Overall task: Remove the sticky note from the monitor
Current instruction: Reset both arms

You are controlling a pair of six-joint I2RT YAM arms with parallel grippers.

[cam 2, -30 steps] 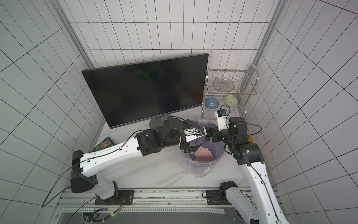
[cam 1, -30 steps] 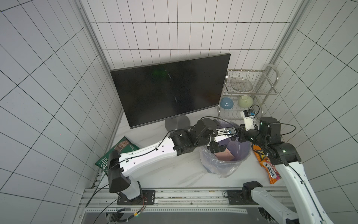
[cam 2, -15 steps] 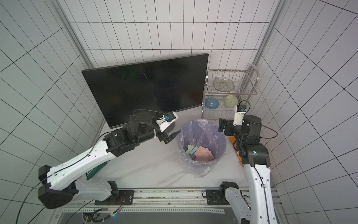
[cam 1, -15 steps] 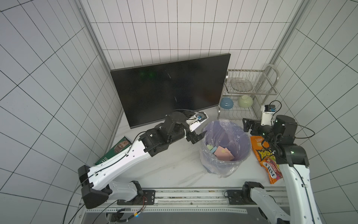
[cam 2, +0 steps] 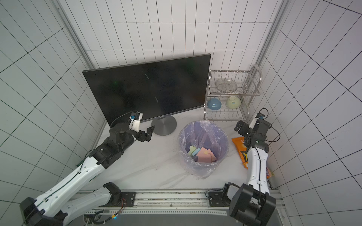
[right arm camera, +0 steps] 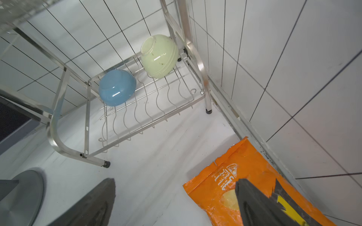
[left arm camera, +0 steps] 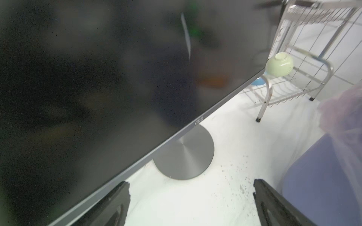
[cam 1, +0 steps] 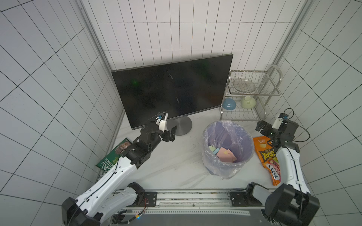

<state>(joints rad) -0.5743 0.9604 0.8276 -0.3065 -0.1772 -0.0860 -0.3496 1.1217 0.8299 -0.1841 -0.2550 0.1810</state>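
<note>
The black monitor (cam 1: pixel 172 92) (cam 2: pixel 147 90) stands at the back on its round grey stand (cam 1: pixel 182 127), and no sticky note shows on its screen (left arm camera: pixel 98 78). Several sticky notes (cam 1: pixel 225 154) (cam 2: pixel 203 154), pink, blue and green, lie inside the lined bin (cam 1: pixel 205 137). My left gripper (cam 1: pixel 170 134) (cam 2: pixel 147 135) (left arm camera: pixel 191 185) hovers high in front of the monitor's stand, open and empty. At the right, my right gripper (cam 1: pixel 261 127) (cam 2: pixel 240 126) (right arm camera: pixel 176 182) hangs open and empty over the table between the bin and the wall.
A metal dish rack (cam 1: pixel 252 94) at the back right holds a blue bowl (cam 1: pixel 228 103) and a green bowl (cam 1: pixel 248 101). An orange snack bag (cam 1: pixel 263 150) and a red one (cam 1: pixel 274 172) lie under the right arm. A green bag (cam 1: pixel 115 154) lies at the left wall.
Both arms have drawn back from the bin. The left gripper went left to the front of the monitor's stand, the right gripper to the right wall.
</note>
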